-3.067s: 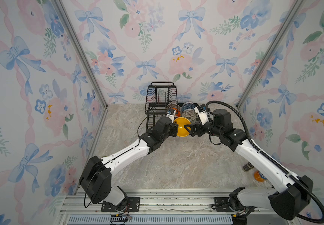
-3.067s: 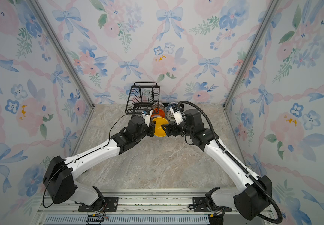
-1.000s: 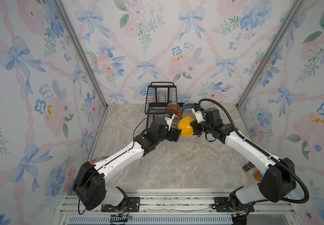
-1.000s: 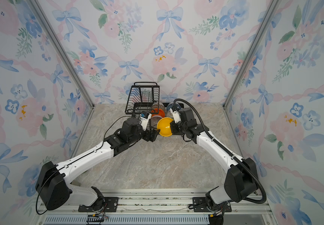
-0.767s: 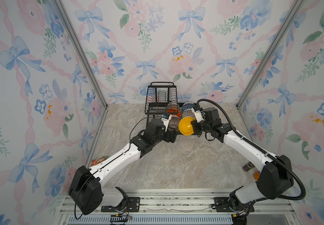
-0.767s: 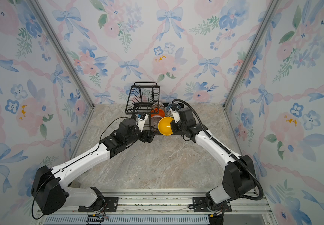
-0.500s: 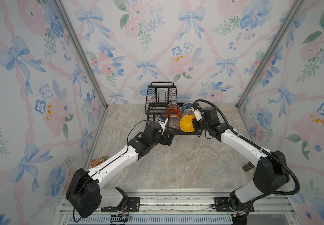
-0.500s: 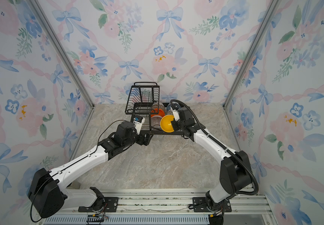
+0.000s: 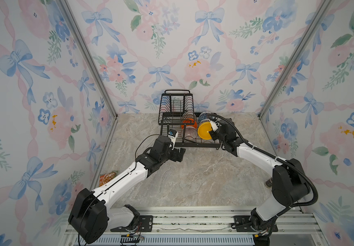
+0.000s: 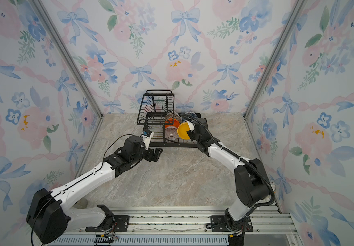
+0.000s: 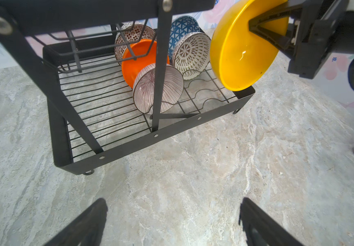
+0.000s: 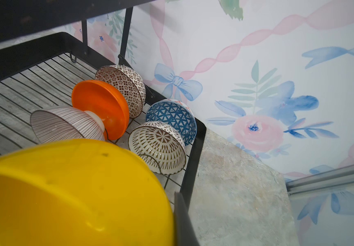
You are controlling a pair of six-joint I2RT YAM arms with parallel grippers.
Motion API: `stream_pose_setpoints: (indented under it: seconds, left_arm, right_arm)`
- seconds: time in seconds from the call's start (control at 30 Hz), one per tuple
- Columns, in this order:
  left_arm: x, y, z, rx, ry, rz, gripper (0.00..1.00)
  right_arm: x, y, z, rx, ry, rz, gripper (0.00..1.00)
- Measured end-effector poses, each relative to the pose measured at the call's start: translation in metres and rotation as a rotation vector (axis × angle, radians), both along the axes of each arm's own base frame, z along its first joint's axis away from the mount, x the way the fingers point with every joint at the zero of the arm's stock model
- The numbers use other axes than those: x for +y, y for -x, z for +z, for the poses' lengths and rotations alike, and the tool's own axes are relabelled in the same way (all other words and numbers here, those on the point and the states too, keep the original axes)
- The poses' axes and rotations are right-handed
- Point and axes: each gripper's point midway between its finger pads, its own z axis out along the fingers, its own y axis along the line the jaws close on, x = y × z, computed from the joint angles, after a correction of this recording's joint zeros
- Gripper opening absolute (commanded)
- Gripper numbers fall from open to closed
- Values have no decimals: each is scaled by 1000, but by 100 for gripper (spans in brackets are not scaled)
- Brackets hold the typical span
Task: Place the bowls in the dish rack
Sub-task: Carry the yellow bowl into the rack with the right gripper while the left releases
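My right gripper [image 9: 212,133] is shut on the rim of the plain yellow bowl [image 9: 205,131], one finger [image 11: 265,23] inside it. The bowl stands on edge over the front right corner of the black wire dish rack [image 9: 197,145]. The rack's lower tray holds the orange bowl [image 11: 142,57], the pinkish striped bowl [image 11: 144,89], the white lattice bowl [image 11: 191,55], the blue triangle bowl [image 11: 182,26] and the brown mosaic bowl [image 11: 133,36], all on edge. My left gripper [image 9: 181,154] is open and holds nothing, over bare tabletop in front of the rack's left half.
The rack's raised upper basket with its loop handle [image 9: 176,102] stands over the left half, against the back wall. A snack packet [image 9: 107,177] lies by the left wall. A can [image 9: 269,183] lies behind my right arm's base, near the right wall.
My right gripper has taken the yellow bowl from my left one and moved it back a little over the rack's right side. The left arm has drawn back from the bowl toward the front left, its jaws open.
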Motion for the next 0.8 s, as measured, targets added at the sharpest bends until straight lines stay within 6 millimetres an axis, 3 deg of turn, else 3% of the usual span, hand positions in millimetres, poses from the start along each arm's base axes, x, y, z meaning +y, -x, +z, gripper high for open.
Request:
stream_pose_setpoints:
  seconds: [0.17, 0.5, 0.8]
  left_arm:
    - [6, 1, -8, 25, -12, 10, 98]
    - [12, 2, -16, 50, -18, 14, 98]
    - [16, 0, -17, 55, -13, 21, 98]
  right_arm:
    - [-5, -10, 3, -72, 47, -24, 0]
    - [-11, -30, -24, -145, 181, -62, 0]
    - [-13, -47, -29, -256, 287, -86, 0]
